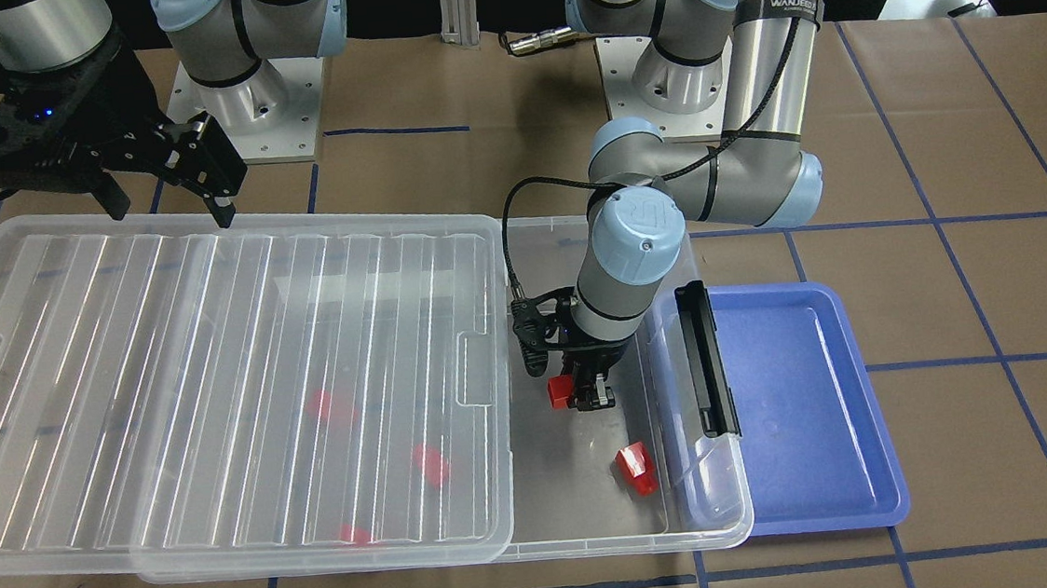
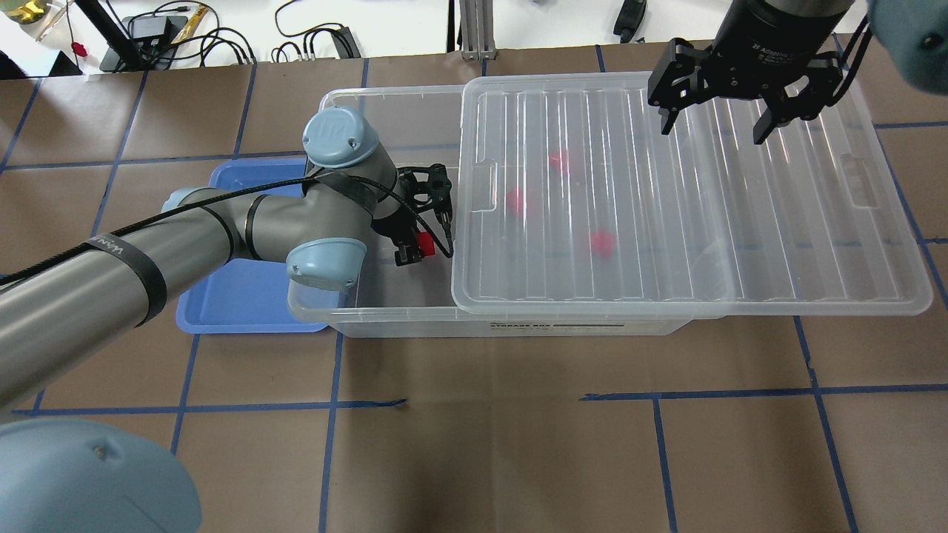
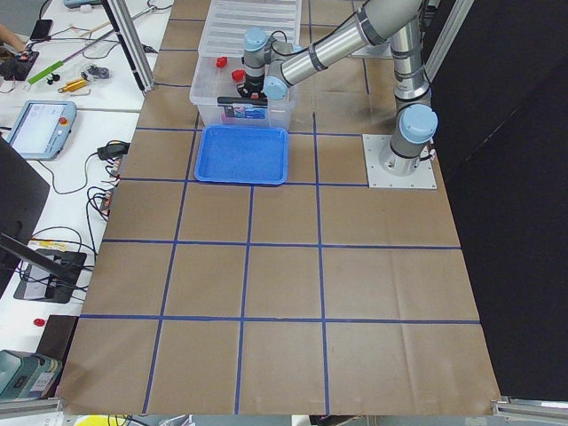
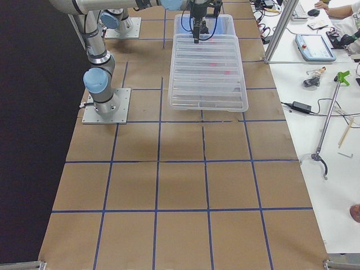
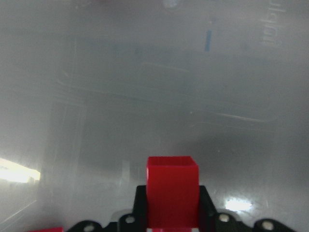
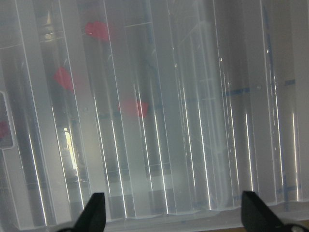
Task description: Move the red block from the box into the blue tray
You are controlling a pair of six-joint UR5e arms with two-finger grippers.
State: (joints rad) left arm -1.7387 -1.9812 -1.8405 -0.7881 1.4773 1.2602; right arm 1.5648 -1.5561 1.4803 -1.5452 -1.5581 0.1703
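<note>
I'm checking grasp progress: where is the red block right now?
In the front-facing view the red block sits in the left claw, inside the uncovered end of the box, between the offset lid and the blue tray.

Bright light from above makes white streaks on the box lid. The left wrist view looks foggy and blurry.

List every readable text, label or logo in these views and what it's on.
"WANJEED": black strap on the left arm.
"STORAGE BOX": label on the box side wall.
Small print on the right gripper: unreadable.
Vertical marking in the left wrist view: too blurred to read.
</note>
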